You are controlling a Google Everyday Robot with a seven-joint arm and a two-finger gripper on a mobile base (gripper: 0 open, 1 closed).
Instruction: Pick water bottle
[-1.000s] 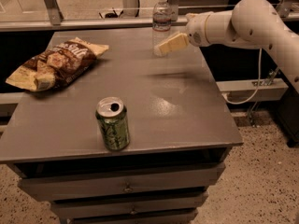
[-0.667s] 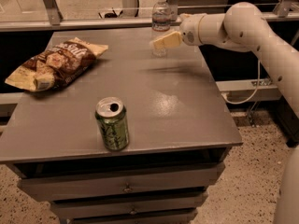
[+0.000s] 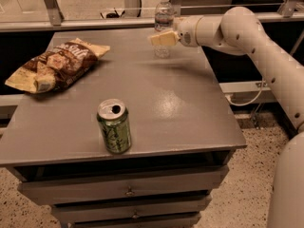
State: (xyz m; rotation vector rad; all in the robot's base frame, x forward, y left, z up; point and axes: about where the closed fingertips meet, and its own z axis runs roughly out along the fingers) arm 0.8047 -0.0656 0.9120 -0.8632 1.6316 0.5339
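Note:
The water bottle [image 3: 164, 14] is a small clear bottle with a white cap and a label band. It stands upright near the far edge of the grey table [image 3: 156, 103]. My gripper [image 3: 160, 38] comes in from the right on a cream arm [image 3: 247, 37] and is level with the bottle's lower half. It overlaps the bottle in the camera view, and I cannot tell whether it touches it. The lower body of the bottle shows below the gripper.
A green soda can [image 3: 114, 126] stands open near the table's front edge. A brown chip bag [image 3: 57, 65] lies at the left. Drawers [image 3: 128, 191] are under the tabletop. A rail and glass panel [image 3: 95, 13] run behind the table.
My gripper has moved left across the far edge of the table and now overlaps the bottle. The bottle, can and chip bag have not moved.

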